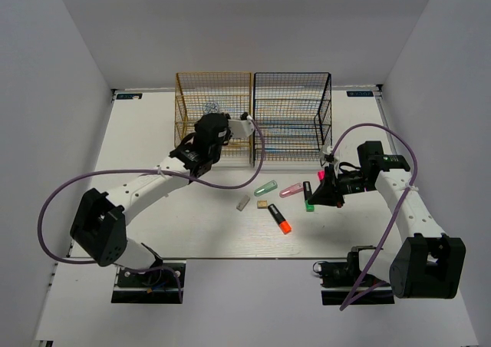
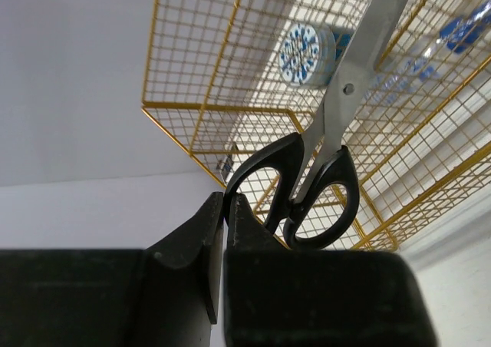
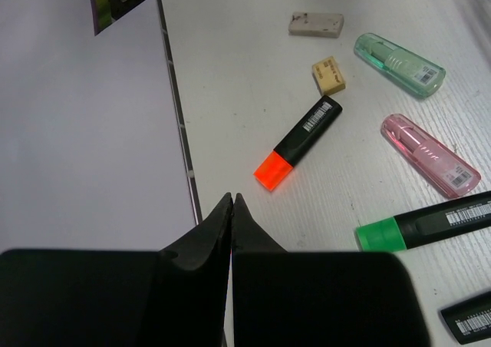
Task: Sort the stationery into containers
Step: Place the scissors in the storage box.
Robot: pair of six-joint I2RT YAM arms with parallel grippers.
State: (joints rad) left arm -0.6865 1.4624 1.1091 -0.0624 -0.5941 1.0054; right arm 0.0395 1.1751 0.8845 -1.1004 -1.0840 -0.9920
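Observation:
My left gripper (image 2: 225, 201) is shut on the handle loop of the black-handled scissors (image 2: 328, 159) and holds them up in front of the gold-yellow rack (image 1: 213, 117). The blades point into the rack. A bluish tape roll (image 2: 305, 53) and a clear blue-capped tube (image 2: 453, 32) lie inside it. My right gripper (image 3: 232, 199) is shut and empty, well above the table. Near it lie an orange highlighter (image 3: 301, 141), a green black-bodied highlighter (image 3: 430, 223), pastel pink (image 3: 430, 156) and pastel green (image 3: 399, 64) highlighters, a tan eraser (image 3: 328, 74) and a grey eraser (image 3: 316, 24).
The black rack (image 1: 291, 117) stands right of the gold one at the back of the table. Another black-bodied marker (image 3: 468, 316) shows at the right wrist view's lower right corner. The table's near edge (image 3: 178, 124) runs beside my right gripper.

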